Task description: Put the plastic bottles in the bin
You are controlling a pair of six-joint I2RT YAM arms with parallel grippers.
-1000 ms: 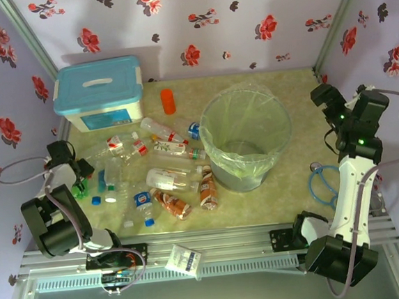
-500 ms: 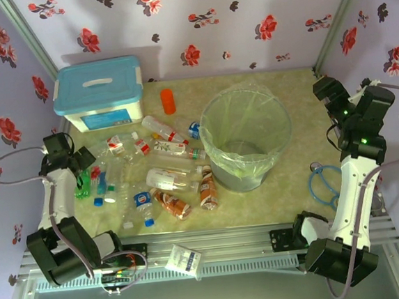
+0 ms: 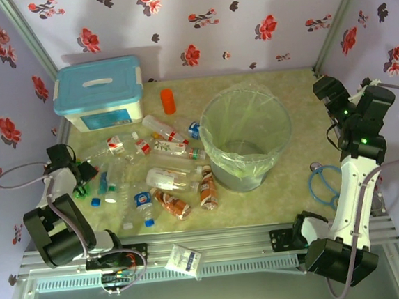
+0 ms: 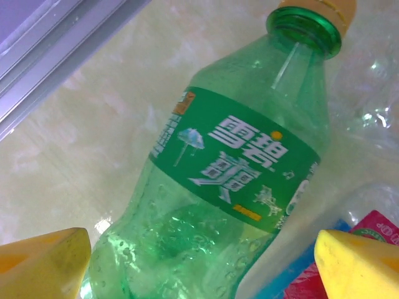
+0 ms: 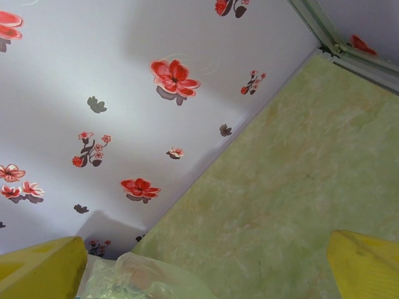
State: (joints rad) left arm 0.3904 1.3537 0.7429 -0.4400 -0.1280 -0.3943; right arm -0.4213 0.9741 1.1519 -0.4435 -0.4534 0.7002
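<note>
Several plastic bottles (image 3: 170, 178) lie scattered on the table left of the bin (image 3: 243, 179), a round grey bucket lined with a pale green bag. My left gripper (image 3: 74, 176) is low at the left edge of the pile. In the left wrist view a green bottle (image 4: 237, 162) with a green label lies between the yellow fingertips of my left gripper (image 4: 199, 268), which is open; the right fingertip (image 4: 358, 261) stands apart from the bottle. My right gripper (image 3: 331, 96) hangs open in the air right of the bin, holding nothing. The right wrist view shows the bin's liner (image 5: 143, 277).
A white box with a blue lid (image 3: 98, 94) stands at the back left, with an orange cylinder (image 3: 168, 101) beside it. A blue cable (image 3: 321, 181) lies right of the bin. A white packet (image 3: 183, 259) rests on the front rail. Flowered walls close in three sides.
My left gripper swung out toward the back left, then dropped back down over the green bottle with its jaws wider. The right gripper turned slightly and has since stayed still.
</note>
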